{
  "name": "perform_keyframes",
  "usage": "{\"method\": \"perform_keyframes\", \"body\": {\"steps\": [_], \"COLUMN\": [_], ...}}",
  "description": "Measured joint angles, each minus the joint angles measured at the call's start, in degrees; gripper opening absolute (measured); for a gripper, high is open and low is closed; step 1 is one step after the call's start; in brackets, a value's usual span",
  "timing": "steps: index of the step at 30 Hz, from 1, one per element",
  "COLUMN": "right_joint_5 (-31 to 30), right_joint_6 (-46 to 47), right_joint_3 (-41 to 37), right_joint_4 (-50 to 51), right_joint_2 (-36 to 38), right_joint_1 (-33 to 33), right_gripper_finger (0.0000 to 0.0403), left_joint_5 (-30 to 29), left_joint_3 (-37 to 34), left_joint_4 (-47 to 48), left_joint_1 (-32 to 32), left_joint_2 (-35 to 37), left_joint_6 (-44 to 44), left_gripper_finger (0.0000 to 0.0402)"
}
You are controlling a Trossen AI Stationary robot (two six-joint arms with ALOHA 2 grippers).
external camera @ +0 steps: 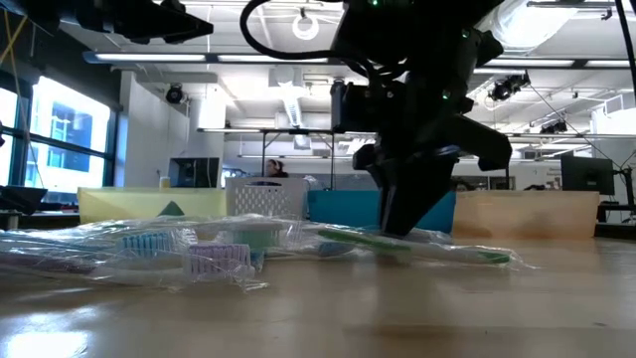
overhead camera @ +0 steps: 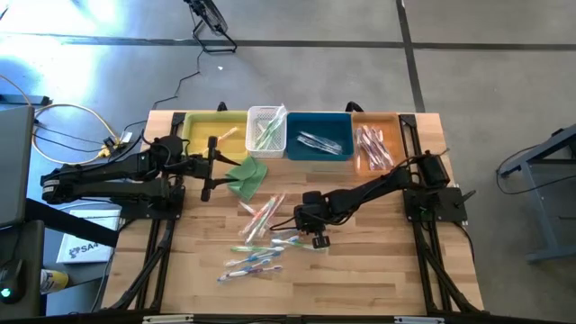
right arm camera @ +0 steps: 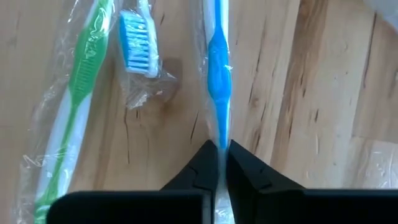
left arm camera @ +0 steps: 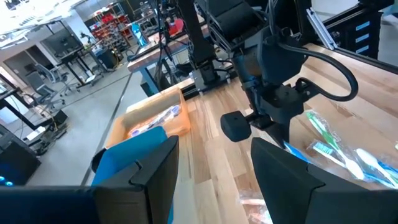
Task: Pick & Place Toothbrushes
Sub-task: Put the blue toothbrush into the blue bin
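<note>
Crinkly-wrapped slim blue toothbrush, pincer-pinched

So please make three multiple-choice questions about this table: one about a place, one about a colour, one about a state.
1. Where is the right claw?
A. over the bins
B. down at the loose toothbrushes mid-table
C. off the table

2. What colour is the toothbrush handle between the right claw's fingers?
A. blue
B. orange
C. pink

3. How is the left claw?
A. shut on the green cloth
B. shut on a toothbrush
C. open, holding nothing

Answers: 1 B, the high view shows it low among the pile. 2 A, the right wrist view shows blue. 3 C, its fingers stand apart in the left wrist view.
</note>
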State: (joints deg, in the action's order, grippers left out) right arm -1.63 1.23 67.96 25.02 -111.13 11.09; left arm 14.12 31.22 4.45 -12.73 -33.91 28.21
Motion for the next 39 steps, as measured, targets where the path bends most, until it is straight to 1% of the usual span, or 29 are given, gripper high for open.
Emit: {"method": "perform_keyframes", "body": {"steps": [8, 12, 18, 24, 31, 39], "right_joint_5": [0.02, 0.3, 0.07, -0.12, -5.14, -13.59], "right_joint_6": [0.29, 0.37, 0.29, 0.28, 0.66, 2.09], "right_joint_3": [0.04, -0.06, -0.13, -0.13, -0.09, -0.07], "right_joint_4": [4.25, 6.44, 8.62, 7.92, 8.54, 8.99], "right_joint_2": [0.14, 1.43, 6.54, 13.0, 21.03, 28.13], "right_joint_1": [-0.37, -0.35, -0.35, -0.35, -0.33, -0.33], "right_gripper_finger": [0.0009, 0.0007, 0.0006, 0.0006, 0.0006, 0.0006], "left_joint_5": [-0.01, -0.01, -0.01, -0.01, -0.03, -0.03], "left_joint_3": [0.0, 0.0, 0.0, 0.0, 0.0, 0.0], "left_joint_4": [0.0, 0.0, 0.0, -0.02, -0.02, -0.02], "left_joint_1": [0.0, 0.01, 0.0, 0.0, 0.0, 0.0], "left_joint_2": [0.0, 0.0, 0.0, 0.0, 0.0, 0.0], "left_joint_6": [-0.17, -0.17, -0.17, -0.17, -0.17, -0.18], "left_gripper_finger": [0.0195, 0.0195, 0.0195, 0.0195, 0.0195, 0.0195]}}
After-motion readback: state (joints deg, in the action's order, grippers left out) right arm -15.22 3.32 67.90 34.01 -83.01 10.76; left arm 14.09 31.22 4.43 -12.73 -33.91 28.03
